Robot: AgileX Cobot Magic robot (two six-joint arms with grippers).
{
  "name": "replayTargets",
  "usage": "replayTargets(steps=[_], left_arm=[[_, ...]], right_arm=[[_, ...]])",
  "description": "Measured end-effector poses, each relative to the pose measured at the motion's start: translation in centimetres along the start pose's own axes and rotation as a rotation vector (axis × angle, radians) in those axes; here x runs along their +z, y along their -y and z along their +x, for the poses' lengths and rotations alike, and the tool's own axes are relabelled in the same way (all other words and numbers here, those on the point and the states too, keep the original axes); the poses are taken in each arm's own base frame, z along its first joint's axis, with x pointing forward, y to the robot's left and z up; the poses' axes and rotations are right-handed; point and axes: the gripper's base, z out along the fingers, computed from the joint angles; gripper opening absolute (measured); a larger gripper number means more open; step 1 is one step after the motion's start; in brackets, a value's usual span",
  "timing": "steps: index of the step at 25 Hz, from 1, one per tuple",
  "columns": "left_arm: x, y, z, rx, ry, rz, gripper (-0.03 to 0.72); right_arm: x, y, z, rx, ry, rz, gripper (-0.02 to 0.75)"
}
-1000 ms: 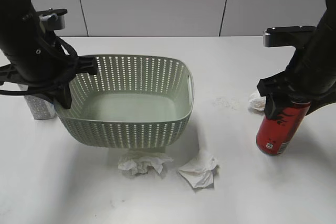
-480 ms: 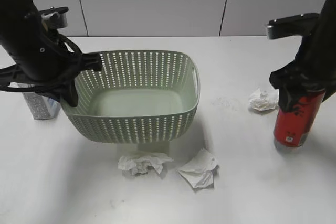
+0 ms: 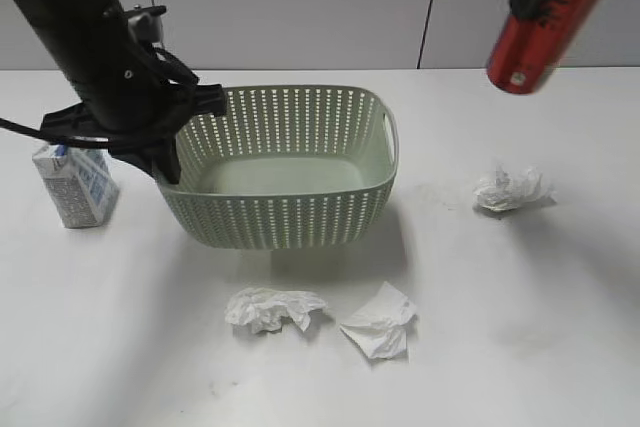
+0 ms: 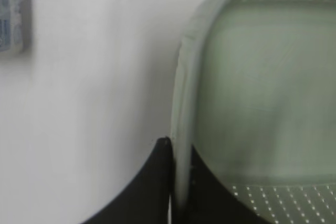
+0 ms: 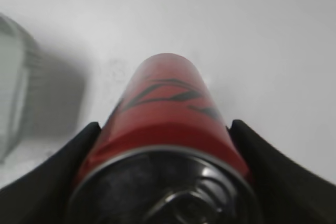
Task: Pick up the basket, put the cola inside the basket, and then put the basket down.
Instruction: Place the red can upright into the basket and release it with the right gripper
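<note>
The pale sage-green basket [image 3: 285, 217] hangs above the table at centre-left, its shadow below it. My left gripper [image 3: 165, 162] is shut on its left rim; in the left wrist view the two black fingers [image 4: 178, 153] pinch the rim [image 4: 184, 93] from both sides. The red cola can [image 3: 540, 17] is high in the air at the top right, tilted, with its base toward the camera. My right gripper [image 5: 164, 129] is shut on the cola [image 5: 165, 103]; its silver top faces the wrist camera. In the exterior view the right gripper is mostly cut off by the top edge.
A white-and-blue carton [image 3: 75, 182] stands left of the basket. Crumpled tissues lie in front of the basket [image 3: 272, 309], beside that [image 3: 380, 322], and at the right [image 3: 510, 190]. A grey wall stands behind the white table.
The left arm has shifted the basket right. The right arm has raised the cola from just above the table to the top of the view and tilted it.
</note>
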Motion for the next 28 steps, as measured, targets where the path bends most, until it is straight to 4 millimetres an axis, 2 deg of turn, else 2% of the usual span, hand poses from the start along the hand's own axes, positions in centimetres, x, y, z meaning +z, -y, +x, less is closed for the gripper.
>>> replayTargets(steps=[5, 7, 9, 12, 15, 18, 28], left_arm=[[0.7, 0.9, -1.9, 0.005, -0.002, 0.003, 0.0], [0.9, 1.3, -2.3, 0.011, -0.002, 0.004, 0.0], [1.3, 1.7, -2.4, 0.018, -0.009, 0.003, 0.0], [1.5, 2.2, -2.2, 0.029, -0.005, 0.008, 0.0], [1.6, 2.6, -2.2, 0.032, 0.01, 0.017, 0.0], [1.7, 2.5, -2.3, 0.028, 0.01, 0.013, 0.0], [2.1, 2.3, -2.6, 0.044, 0.032, -0.012, 0.0]], right_arm=[[-4.4, -4.6, -1.7, -0.107, 0.152, -0.078, 0.535], [-5.1, -6.6, -1.9, -0.15, 0.176, -0.109, 0.535], [-4.8, -8.7, -1.9, -0.197, 0.17, -0.135, 0.535], [-2.2, -11.3, -1.9, -0.247, 0.109, -0.152, 0.535], [1.4, -13.0, -1.9, -0.267, 0.027, -0.164, 0.535], [4.3, -13.9, -2.0, -0.274, -0.02, -0.164, 0.535], [11.9, -15.9, -1.6, -0.327, -0.109, -0.159, 0.535]])
